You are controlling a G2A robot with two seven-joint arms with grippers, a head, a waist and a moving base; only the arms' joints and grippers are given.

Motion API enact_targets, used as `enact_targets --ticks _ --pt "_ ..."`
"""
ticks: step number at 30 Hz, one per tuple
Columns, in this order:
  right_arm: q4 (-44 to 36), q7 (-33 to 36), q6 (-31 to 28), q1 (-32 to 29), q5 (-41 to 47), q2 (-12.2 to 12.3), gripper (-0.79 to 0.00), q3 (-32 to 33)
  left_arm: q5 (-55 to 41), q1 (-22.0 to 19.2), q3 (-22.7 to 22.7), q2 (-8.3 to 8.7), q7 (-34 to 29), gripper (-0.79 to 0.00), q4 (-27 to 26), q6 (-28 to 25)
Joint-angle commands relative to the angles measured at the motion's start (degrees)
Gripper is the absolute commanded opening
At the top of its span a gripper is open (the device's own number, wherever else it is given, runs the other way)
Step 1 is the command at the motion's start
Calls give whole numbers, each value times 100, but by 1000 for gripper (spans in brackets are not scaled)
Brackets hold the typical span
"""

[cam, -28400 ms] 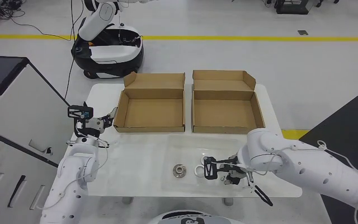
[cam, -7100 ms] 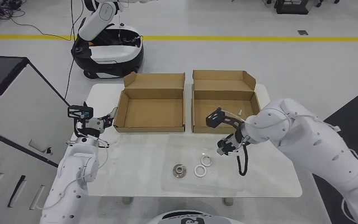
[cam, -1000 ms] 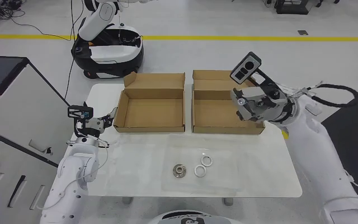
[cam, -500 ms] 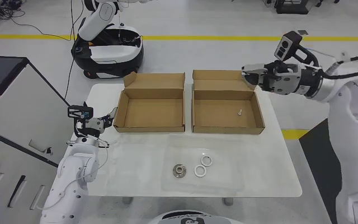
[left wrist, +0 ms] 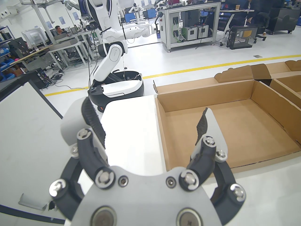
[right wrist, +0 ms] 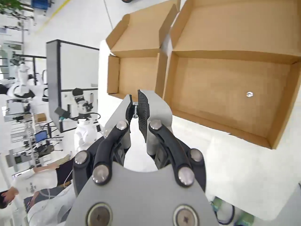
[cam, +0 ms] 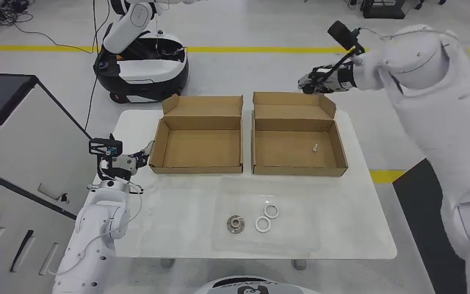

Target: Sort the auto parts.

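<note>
While the right arm hangs high over the far side of the table point(cam: 183, 213), the stock stands as follows.

Right gripper point(right wrist: 134, 99): above the far wall of the right box point(cam: 294, 151), right of its middle. Its fingers are pinched to a narrow gap on a small screw point(right wrist: 134, 111). The screw's long axis seems to run along the fingers; which end is the head cannot be told.

Second screw point(cam: 314, 147): lying loose on the floor of the right box, toward its right wall. It is too small to tell which way it points.

Left box point(cam: 202, 147): just beside the right box, flaps open, bare cardboard inside.

Left gripper point(left wrist: 145, 108): over the table's left part, near the left box's near left corner. Its fingers are spread wide, with nothing between them.

Metal hub point(cam: 234, 223): round, flat on the table, on the near side, well apart from both boxes.

Far ring point(cam: 271, 211) and near ring point(cam: 262, 224): white, lying flat just to the right of the hub and close beside each other. Whether they touch cannot be told.
</note>
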Motion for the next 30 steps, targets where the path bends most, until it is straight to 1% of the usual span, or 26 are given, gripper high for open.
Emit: enact_targets --ticks 1,7,14,20,30 --pt "277 -33 -66 227 -204 -115 -785 -409 0 0 0 0 0 0 0 0" --pt "1018 -149 -179 623 -565 -496 -785 -1320 0 0 0 0 0 0 0 0" --pt "1765 -306 -109 827 -1112 -966 -785 -2234 0 0 0 0 0 0 0 0" --pt "2446 -469 -51 886 -1407 -1350 -785 -2720 0 0 0 0 0 0 0 0" --pt "3423 -677 -112 769 -1539 -1899 -785 -3122 0 0 0 0 0 0 0 0"
